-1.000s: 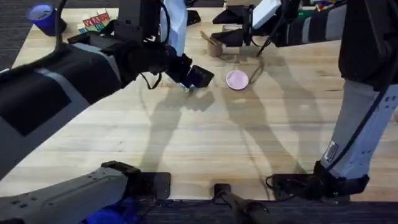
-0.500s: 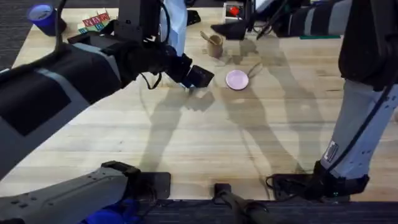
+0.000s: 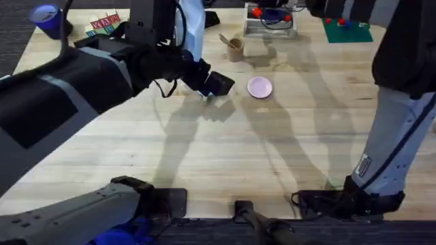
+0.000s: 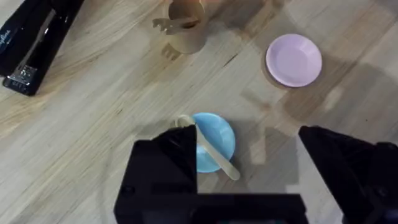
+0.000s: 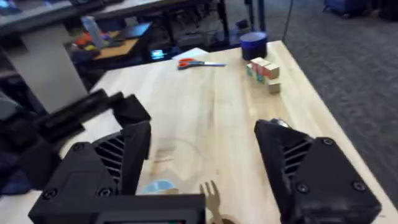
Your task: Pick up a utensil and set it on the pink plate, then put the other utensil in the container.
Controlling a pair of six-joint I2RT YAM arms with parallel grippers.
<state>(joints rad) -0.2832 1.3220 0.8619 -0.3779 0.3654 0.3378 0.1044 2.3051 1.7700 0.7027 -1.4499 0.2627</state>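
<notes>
Above the blue plate (image 4: 214,142) bearing the spoon (image 4: 207,148), left claw (image 4: 249,180) hangs open, empty.

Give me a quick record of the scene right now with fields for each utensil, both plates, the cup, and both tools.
spoon: lying across the light-blue plate, not on the pink one
fork: standing in the container, prongs sticking out
pink plate: bare, beside the container
left tool: open, hovering over the light-blue plate, holding nothing
right tool: open, raised above the container, holding nothing
task status: fork step looks done, spoon step not
</notes>
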